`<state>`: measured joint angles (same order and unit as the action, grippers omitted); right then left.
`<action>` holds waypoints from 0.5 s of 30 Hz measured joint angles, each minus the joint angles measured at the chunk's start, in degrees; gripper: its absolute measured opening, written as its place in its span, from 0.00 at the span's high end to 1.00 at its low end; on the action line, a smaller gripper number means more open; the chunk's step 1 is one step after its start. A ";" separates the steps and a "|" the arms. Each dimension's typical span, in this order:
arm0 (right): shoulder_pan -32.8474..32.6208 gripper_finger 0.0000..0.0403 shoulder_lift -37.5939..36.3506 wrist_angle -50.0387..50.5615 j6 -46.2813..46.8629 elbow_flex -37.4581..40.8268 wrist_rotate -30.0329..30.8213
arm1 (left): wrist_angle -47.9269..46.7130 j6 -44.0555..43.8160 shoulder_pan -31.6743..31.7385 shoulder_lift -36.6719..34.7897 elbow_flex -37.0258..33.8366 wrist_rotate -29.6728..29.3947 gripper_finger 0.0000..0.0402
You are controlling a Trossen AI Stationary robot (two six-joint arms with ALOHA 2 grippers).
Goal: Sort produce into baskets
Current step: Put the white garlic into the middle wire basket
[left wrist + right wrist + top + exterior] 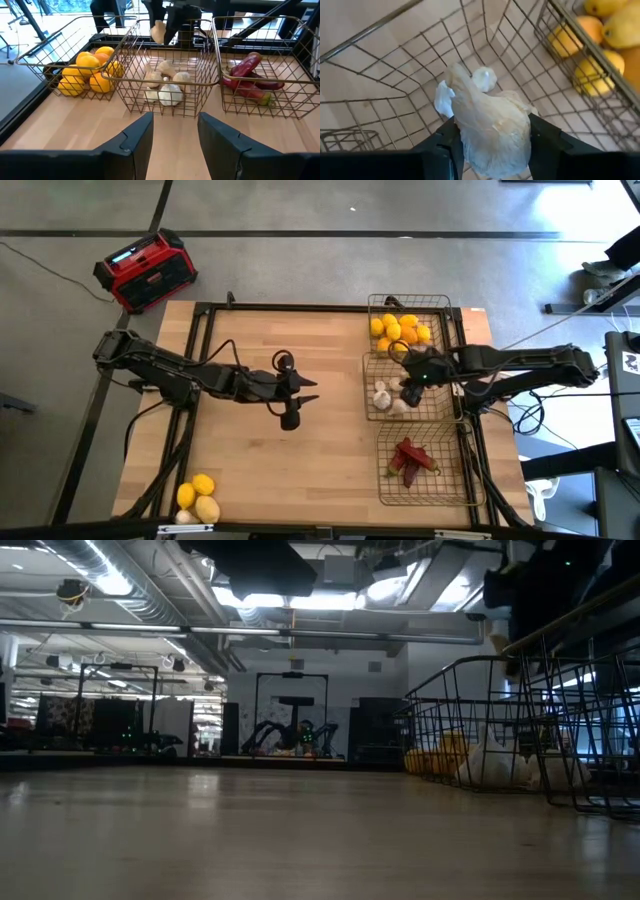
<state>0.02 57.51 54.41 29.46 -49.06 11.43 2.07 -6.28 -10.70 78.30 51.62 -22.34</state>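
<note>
Along the tabletop's right edge stand three square bronze wire-mesh baskets in a row: round yellow-orange lemons in the far one, small white garlic bulbs in the middle, elongated dark red chili peppers in the near one. My right claw grips a garlic bulb above the middle basket. My left claw hangs over mid-table. Two loose lemons lie at the near left corner.

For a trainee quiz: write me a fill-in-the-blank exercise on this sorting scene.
1. The right gripper holds a ____ bulb above the middle basket.
2. The chili peppers lie in the basket nearest the table's ____ edge.
3. Two loose lemons wait at the table's front ____ corner.
4. The left gripper is ____.

Missing words: garlic; front; left; empty
</note>
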 joint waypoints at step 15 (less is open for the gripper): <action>-0.01 0.62 8.61 1.75 7.40 0.00 -0.51 | -0.69 0.13 -0.02 0.00 0.00 0.01 0.63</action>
<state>0.01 66.12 56.16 36.86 -49.06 10.92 1.38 -6.16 -10.72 78.30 51.62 -22.33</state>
